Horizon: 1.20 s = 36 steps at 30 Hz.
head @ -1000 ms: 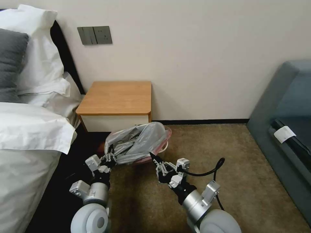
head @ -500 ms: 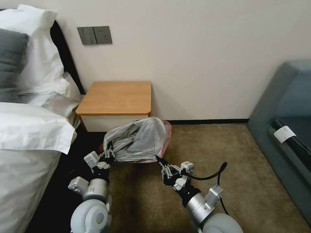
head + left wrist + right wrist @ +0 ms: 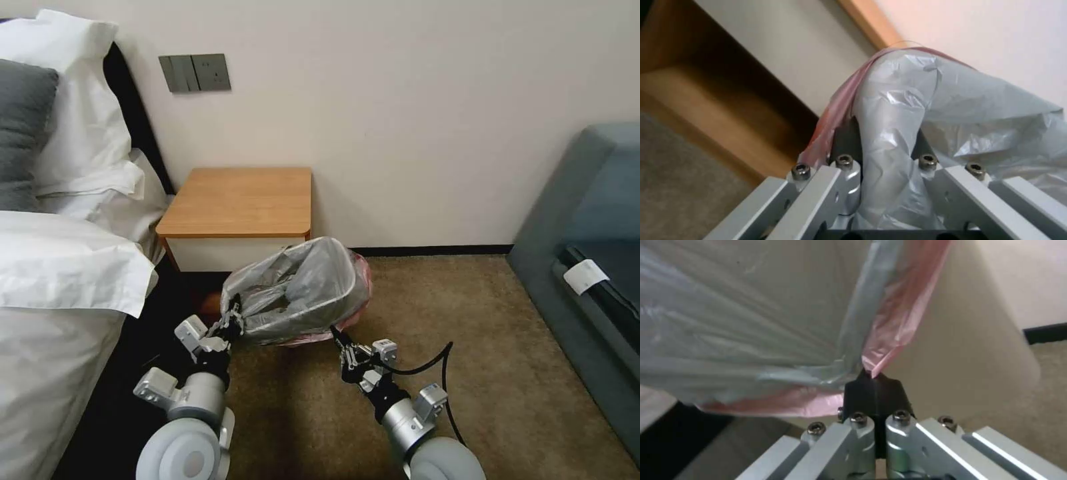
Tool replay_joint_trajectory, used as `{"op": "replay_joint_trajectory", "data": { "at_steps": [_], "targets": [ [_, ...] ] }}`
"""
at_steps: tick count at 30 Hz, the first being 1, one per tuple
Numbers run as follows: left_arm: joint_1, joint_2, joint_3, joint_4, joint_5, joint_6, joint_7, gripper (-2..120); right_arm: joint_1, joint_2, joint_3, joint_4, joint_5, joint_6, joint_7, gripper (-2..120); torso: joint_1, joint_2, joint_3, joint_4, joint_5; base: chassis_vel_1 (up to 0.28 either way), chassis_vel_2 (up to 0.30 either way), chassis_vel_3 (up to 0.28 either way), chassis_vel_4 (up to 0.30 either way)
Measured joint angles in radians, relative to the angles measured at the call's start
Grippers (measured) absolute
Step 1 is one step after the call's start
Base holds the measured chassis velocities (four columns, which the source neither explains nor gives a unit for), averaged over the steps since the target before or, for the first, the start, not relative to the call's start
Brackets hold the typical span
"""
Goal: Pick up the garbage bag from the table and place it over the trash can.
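Above the carpet just before the table (image 3: 240,200), the left gripper (image 3: 235,319) and right gripper (image 3: 335,333) each pinched the garbage bag (image 3: 300,287) rim, holding its mouth stretched over the trash can (image 3: 951,350).

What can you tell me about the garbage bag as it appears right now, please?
The garbage bag is thin, crinkly, translucent grey plastic with a pink-red rim band. It is spread open and stretched over the trash can, held above the carpet in front of the table. The left hand is shut on one near corner, the right hand pinches the other by the pink band.
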Motion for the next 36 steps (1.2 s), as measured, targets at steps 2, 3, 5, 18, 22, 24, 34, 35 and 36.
{"op": "replay_joint_trajectory", "data": {
  "at_steps": [2,3,5,18,22,24,34,35,36],
  "targets": [
    [0.005,-0.002,0.000,-0.026,-0.019,0.006,-0.004,9,0.002,-0.003,0.004,-0.019,-0.016,0.007,-0.002,0,0.000,0.000,0.000,0.0000,0.0000,0.000,0.000,0.000,0.000],
    [0.006,-0.002,-0.001,-0.033,-0.023,0.007,-0.006,9,0.002,-0.004,0.005,-0.027,-0.020,0.009,-0.002,0,0.000,0.000,0.000,0.0000,-0.0001,0.000,0.000,0.000,0.000],
    [0.007,-0.001,-0.002,-0.039,-0.025,0.008,-0.007,9,0.003,-0.005,0.006,-0.038,-0.027,0.013,-0.003,0,0.000,0.000,0.000,0.0000,0.0000,0.000,0.000,0.000,0.000],
    [-0.024,0.030,-0.023,0.026,0.028,0.004,-0.003,9,-0.058,0.002,0.031,-0.031,-0.211,0.154,-0.063,10,0.000,0.000,0.000,0.0000,-0.0001,0.000,0.000,0.000,0.000],
    [-0.050,0.062,-0.024,0.072,0.057,0.007,-0.002,9,-0.107,-0.022,0.046,-0.001,-0.274,0.191,-0.123,25,0.000,0.000,0.000,-0.0001,-0.0001,0.000,0.000,0.000,0.000],
    [-0.073,0.072,-0.023,0.104,0.092,0.007,-0.003,9,-0.141,-0.041,0.063,0.011,-0.324,0.219,-0.185,34,0.000,0.000,0.000,-0.0001,-0.0002,0.000,0.000,0.000,0.000],
    [-0.162,0.077,-0.021,0.141,0.107,0.018,-0.040,9,-0.208,-0.080,0.137,-0.030,-0.419,0.318,-0.380,67,0.000,0.000,0.000,-0.0002,0.0000,0.000,0.000,0.000,0.000],
    [-0.163,0.078,-0.021,0.141,0.105,0.021,-0.040,9,-0.208,-0.077,0.142,-0.032,-0.418,0.330,-0.381,71,0.000,0.000,0.000,-0.0003,0.0001,0.000,0.000,0.000,0.000],
    [-0.161,0.078,-0.021,0.141,0.109,0.021,-0.040,9,-0.207,-0.074,0.146,-0.026,-0.415,0.335,-0.380,76,0.000,0.000,0.000,-0.0002,0.0001,0.000,0.000,0.000,0.000]
  ]
}}
